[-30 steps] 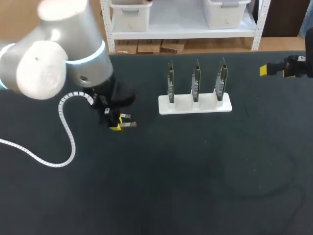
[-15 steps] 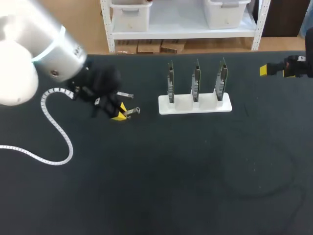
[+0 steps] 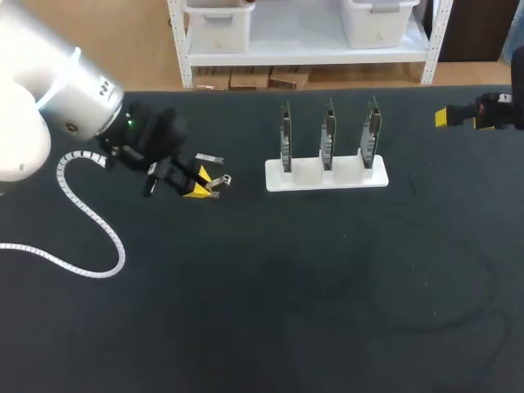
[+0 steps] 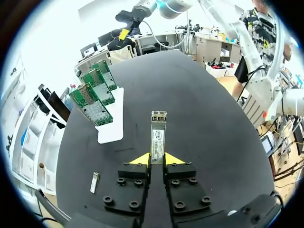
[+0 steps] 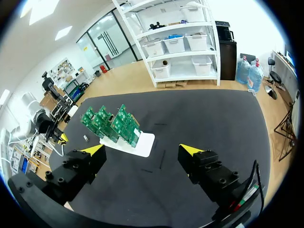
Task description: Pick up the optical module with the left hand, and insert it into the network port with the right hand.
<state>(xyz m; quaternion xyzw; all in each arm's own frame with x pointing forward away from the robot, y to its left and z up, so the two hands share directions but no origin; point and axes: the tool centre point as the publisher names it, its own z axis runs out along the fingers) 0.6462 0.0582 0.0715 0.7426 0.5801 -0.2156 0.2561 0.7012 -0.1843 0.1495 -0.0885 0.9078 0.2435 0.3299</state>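
My left gripper (image 3: 201,183) hovers left of the rack, shut on a slim silver optical module (image 3: 219,181) that sticks out toward the boards. In the left wrist view the module (image 4: 158,133) sits clamped between the yellow tips of the gripper (image 4: 157,159), pointing ahead over the dark table. A white rack (image 3: 326,175) holds three upright green network cards (image 3: 328,133), also seen ahead and to one side of the held module as cards (image 4: 92,94). My right gripper (image 3: 457,117) stays at the far right edge, open and empty (image 5: 142,151).
A second small module (image 3: 210,159) lies on the table just behind the left gripper, also visible as a loose module (image 4: 95,182). The left arm's white coiled cable (image 3: 90,221) trails over the table's left side. The rack (image 5: 141,145) stands ahead of the right gripper.
The left gripper has risen slightly and turned toward the rack, keeping the module in it. The right arm has not moved.
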